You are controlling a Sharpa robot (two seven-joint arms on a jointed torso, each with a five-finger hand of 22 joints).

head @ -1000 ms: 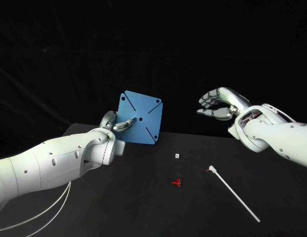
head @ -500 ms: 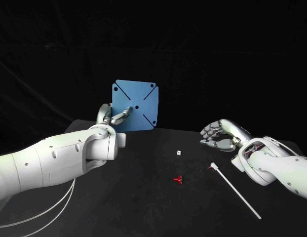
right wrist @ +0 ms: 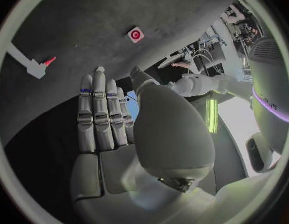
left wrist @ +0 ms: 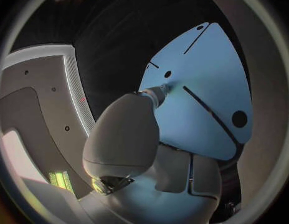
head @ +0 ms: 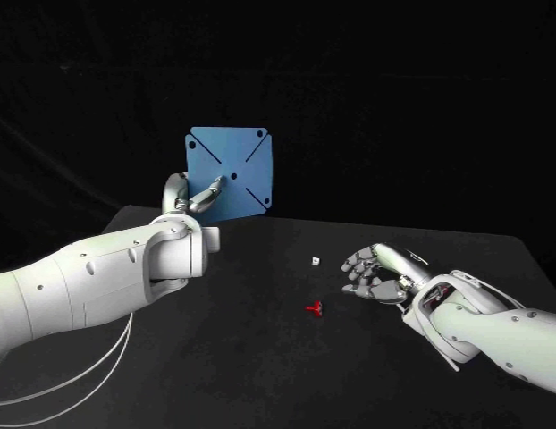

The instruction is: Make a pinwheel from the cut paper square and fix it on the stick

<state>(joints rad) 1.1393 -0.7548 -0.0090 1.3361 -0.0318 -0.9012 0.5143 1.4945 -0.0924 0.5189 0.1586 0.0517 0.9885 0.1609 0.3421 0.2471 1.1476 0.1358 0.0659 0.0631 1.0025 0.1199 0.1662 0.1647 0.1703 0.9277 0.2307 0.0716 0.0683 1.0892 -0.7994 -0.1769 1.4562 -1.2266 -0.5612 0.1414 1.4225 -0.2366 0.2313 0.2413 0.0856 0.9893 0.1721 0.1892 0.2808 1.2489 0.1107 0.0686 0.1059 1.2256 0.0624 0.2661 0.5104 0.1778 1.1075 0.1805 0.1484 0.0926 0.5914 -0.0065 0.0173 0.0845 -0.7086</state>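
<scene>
In the head view the left hand (head: 190, 198) is pinching the blue paper square (head: 233, 170) upright above the far side of the counter (head: 265, 375), while the right hand (head: 376, 275) is hovering low beside a small red piece (head: 313, 308), possibly the pin, fingers apart and holding nothing. In the left wrist view a fingertip (left wrist: 158, 92) is pressing near the centre hole; the sheet is looking thin, light and easily torn at its slits, so I judge a corner the place to grip. In the right wrist view the stick (right wrist: 23, 59) is running off the rim, its length cut off.

Right hand (right wrist: 126, 139) fingers (right wrist: 97, 114) half-curled over table (right wrist: 88, 20); stick (right wrist: 20, 57) nearby
</scene>
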